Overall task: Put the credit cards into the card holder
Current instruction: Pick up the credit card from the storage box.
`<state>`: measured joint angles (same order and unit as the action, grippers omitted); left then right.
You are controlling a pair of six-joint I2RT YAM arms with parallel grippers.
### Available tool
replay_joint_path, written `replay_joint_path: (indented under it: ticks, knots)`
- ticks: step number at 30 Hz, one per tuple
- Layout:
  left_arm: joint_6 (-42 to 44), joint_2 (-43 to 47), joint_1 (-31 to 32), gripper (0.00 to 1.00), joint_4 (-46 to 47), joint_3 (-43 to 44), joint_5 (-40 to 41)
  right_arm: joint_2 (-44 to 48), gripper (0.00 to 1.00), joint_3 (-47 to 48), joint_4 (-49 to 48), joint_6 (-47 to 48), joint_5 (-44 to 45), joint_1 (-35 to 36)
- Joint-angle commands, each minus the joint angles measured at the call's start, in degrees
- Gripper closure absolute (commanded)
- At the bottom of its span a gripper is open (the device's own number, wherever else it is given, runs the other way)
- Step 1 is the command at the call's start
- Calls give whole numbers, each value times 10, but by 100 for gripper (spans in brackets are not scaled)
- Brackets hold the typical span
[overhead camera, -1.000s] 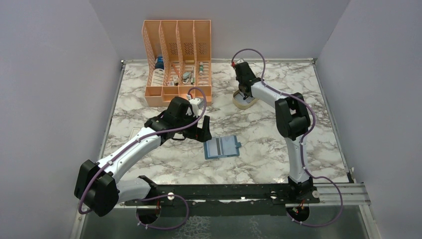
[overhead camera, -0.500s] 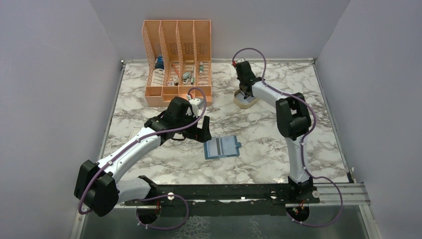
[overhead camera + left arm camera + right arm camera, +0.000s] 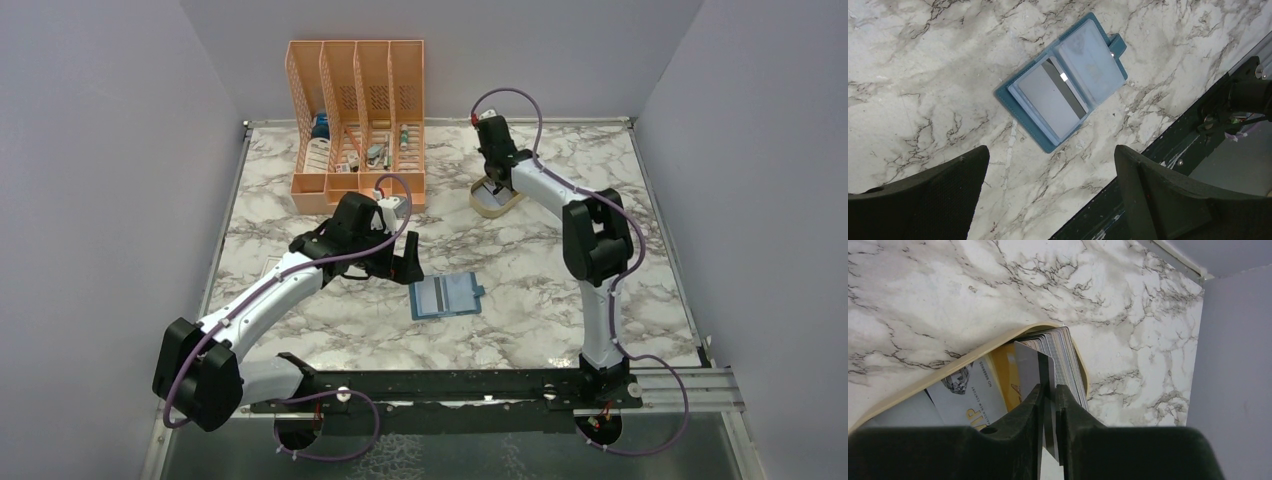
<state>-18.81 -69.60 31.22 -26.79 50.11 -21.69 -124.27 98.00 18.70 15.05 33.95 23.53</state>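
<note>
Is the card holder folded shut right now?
No, the card holder lies open on the table, a grey card with a dark stripe showing in one slot.

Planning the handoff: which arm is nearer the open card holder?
Left. Left arm hovers beside the card holder, jaws open; right arm is at the far beige tray, jaws shut on a grey card.
</note>
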Motion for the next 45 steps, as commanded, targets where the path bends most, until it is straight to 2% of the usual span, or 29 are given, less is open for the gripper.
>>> replay_joint_path:
  ticks: [1,4,6,10,14,19,26,30,34,38,40,43,45]
  knots:
    - [-12,9,-1,1,-6,-6,1,41,91,0,24,-24,-26,-4]
    - [-28,5,-2,1,-5,-5,-12,61,99,-1,59,-48,-74,-3]
    - [-47,6,-2,1,4,-10,-20,79,99,-10,82,-69,-104,2]
    - [-96,20,-2,8,31,-33,-15,135,99,-55,101,-113,-163,10]
    - [-127,36,-2,9,45,-37,-13,205,99,-114,109,-172,-240,13]
    - [-150,51,-2,13,65,-27,-20,317,99,-215,83,-245,-359,14]
    - [-209,95,-2,18,108,-46,12,448,99,-327,33,-337,-481,30]
    - [-237,107,-2,21,137,-49,8,506,99,-407,-48,-420,-602,34]
    - [-281,123,-2,24,190,-70,-13,556,99,-479,-137,-505,-675,43]
    - [-353,130,-2,29,251,-103,-35,592,99,-567,-285,-608,-735,43]
    - [-386,131,-2,31,286,-115,-53,589,99,-614,-389,-681,-780,43]
    - [-428,131,-2,35,334,-135,-79,586,99,-663,-509,-768,-800,47]
    - [-454,133,-2,38,367,-148,-91,591,99,-674,-536,-787,-791,49]
